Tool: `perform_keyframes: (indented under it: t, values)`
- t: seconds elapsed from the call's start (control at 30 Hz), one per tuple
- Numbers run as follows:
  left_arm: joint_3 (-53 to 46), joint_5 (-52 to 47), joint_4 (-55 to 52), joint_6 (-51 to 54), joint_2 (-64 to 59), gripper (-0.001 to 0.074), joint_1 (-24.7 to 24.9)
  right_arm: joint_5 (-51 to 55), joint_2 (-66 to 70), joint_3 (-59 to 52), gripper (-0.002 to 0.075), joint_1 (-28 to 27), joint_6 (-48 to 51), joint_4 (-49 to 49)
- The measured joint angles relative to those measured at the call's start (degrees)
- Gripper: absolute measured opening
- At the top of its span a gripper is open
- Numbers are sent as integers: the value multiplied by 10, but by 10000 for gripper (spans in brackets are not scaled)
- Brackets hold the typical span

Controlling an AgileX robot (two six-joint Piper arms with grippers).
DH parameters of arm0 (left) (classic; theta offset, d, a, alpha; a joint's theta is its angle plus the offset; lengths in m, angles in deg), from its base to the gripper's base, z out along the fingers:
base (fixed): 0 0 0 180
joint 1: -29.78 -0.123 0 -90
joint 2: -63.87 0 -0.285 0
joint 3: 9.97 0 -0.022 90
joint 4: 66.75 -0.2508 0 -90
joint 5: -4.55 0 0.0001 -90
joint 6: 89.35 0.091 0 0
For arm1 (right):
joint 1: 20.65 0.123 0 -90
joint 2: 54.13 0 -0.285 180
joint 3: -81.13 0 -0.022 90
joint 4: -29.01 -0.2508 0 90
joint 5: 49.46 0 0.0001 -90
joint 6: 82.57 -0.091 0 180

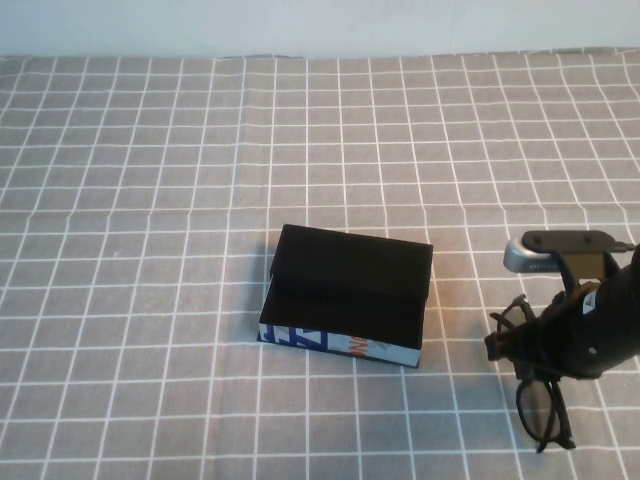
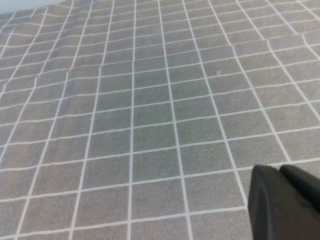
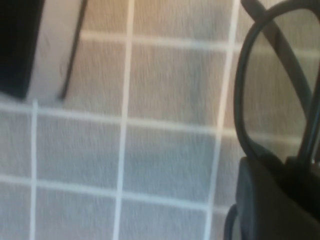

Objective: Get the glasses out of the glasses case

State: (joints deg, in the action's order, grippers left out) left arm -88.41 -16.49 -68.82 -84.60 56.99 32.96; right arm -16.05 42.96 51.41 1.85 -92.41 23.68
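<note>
Glasses [image 1: 541, 405] in right claw [image 1: 530, 350] | case [image 1: 347, 296] open | left claw [image 2: 285, 202] parked

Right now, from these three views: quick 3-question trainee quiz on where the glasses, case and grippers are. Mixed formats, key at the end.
1. True or false: the glasses lie inside the glasses case.
2. Which gripper is at the glasses?
A. left gripper
B. right gripper
C. neither
3. Fill in: the case's flap lid is ____ (open/closed).

Key
1. False. They are out of the case, to its right, at the right gripper.
2. B. The left gripper is over bare checked cloth, away from both.
3. Open. The case sits mid-table, printed white front toward the robot.
</note>
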Motion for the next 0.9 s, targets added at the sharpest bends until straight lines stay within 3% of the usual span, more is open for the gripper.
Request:
perform_keyframes:
  t: [0.23, 0.33, 0.5, 0.67, 0.9]
  values:
    - [0, 0, 0, 0, 0, -5, 0, -10, 1, 7, 246, 0, 0, 0]
    - [0, 0, 0, 0, 0, -4, 0, 17, -11, 19, 268, 0, 0, 0]
    - [0, 0, 0, 0, 0, -4, 0, 45, -111, 22, 204, 0, 0, 0]
    - [0, 0, 0, 0, 0, -4, 0, 1, -314, -38, 39, 0, 0, -6]
    - [0, 0, 0, 0, 0, -4, 0, -78, -581, -198, -13, 0, -1, -17]
